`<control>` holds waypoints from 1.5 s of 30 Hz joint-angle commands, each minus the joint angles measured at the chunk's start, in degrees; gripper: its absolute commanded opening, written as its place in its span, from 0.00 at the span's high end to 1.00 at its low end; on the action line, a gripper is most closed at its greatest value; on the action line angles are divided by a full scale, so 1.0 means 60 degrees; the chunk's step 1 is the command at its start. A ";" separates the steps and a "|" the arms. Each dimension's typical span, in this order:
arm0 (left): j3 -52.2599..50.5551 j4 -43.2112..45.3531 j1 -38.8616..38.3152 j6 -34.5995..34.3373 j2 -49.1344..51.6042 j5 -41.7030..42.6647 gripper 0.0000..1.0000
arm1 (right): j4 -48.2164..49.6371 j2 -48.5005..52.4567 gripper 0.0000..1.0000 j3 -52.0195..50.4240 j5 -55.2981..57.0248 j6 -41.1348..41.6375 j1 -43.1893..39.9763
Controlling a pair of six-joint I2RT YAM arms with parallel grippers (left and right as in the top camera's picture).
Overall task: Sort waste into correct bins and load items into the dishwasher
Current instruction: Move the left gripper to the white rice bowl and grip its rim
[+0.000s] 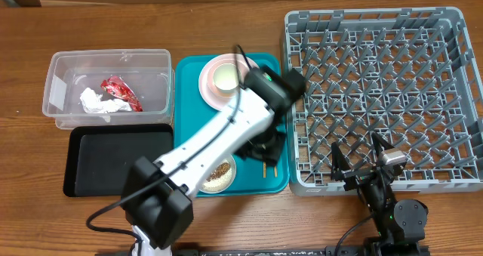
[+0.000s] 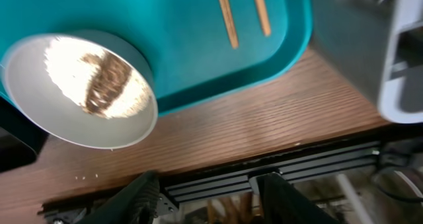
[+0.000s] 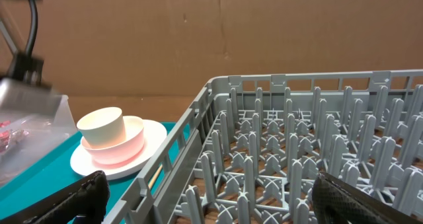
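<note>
Wooden tabletop (image 1: 226,29) fills the view. The left gripper (image 2: 211,197) hangs above the teal tray (image 2: 192,39), fingers spread and holding nothing, with the rice bowl (image 2: 86,92) and chopsticks (image 2: 228,16) just below. The right gripper (image 3: 218,204) is wide apart and empty at the grey dish rack (image 1: 377,90), near right corner. Cup (image 3: 100,126), bowl (image 3: 129,151) and plate (image 3: 155,145) sit stacked. Red wrapper (image 1: 121,92) and tissue (image 1: 94,101) lie in the clear tub (image 1: 56,90) by the left edge, black tray (image 1: 113,161) beside it.
</note>
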 commanded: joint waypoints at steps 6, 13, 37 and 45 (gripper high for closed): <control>-0.1053 0.0226 -0.0317 -0.1789 -0.0182 -0.1949 0.46 | 0.0047 -0.0113 0.00 -0.0095 0.0029 0.0007 -0.0018; -0.2051 0.1082 0.0182 -0.1738 -0.0182 -0.1661 0.48 | 0.0047 -0.0113 0.00 -0.0095 0.0029 0.0007 -0.0018; -0.4142 0.3490 0.1180 -0.1413 -0.0189 -0.1089 0.78 | 0.0047 -0.0113 0.00 -0.0095 0.0025 0.0007 -0.0018; -0.4142 0.3814 0.1730 -0.0576 -0.0189 -0.1235 0.91 | 0.0047 -0.0113 0.00 -0.0095 0.0029 0.0007 -0.0018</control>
